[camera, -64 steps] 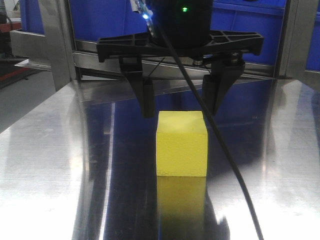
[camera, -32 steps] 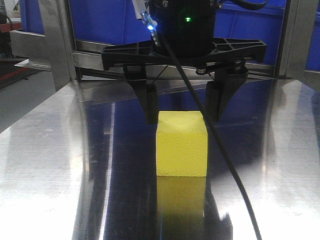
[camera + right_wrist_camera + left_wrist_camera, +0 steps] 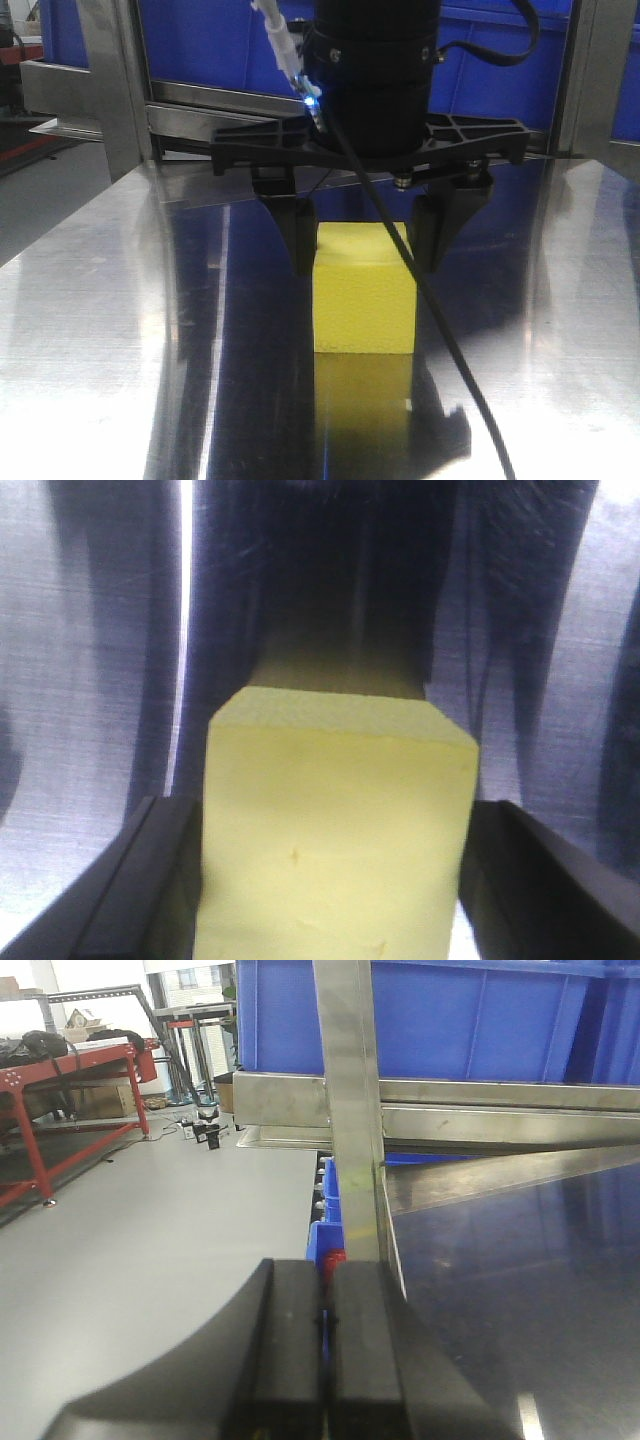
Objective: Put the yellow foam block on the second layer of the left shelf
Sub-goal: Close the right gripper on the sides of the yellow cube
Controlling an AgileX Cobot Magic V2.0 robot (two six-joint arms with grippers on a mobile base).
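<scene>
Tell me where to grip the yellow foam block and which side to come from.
Grip the yellow foam block on its two opposite upright side faces, coming straight down from above. It sits flat and square on the metal table, and those faces are flat and parallel. The open right gripper straddles it that way, one finger at each side.
</scene>
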